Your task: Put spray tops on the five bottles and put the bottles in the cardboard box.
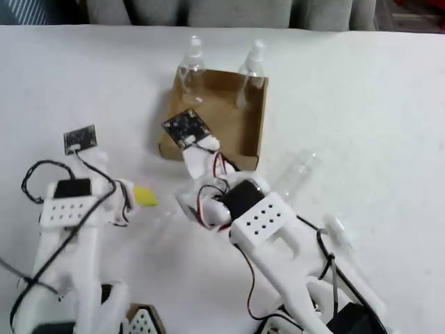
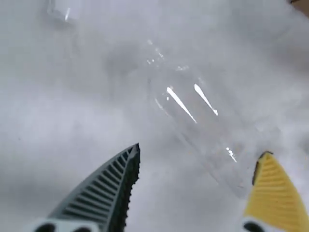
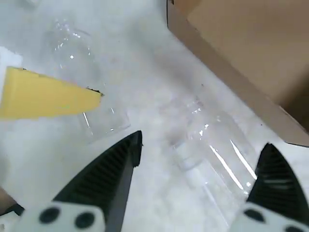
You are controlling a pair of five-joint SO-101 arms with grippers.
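Between the right jaws, spread wide open, a clear bottle [image 3: 224, 154] lies on the white bench [image 1: 361, 90], just beside the outer wall of the cardboard box [image 3: 231, 82]. The left jaws, also open, frame a second lying bottle [image 2: 203, 121]. Inside the box, one spray-topped bottle [image 1: 191, 69] and another spray-topped bottle [image 1: 252, 73] stand upright at its far wall.
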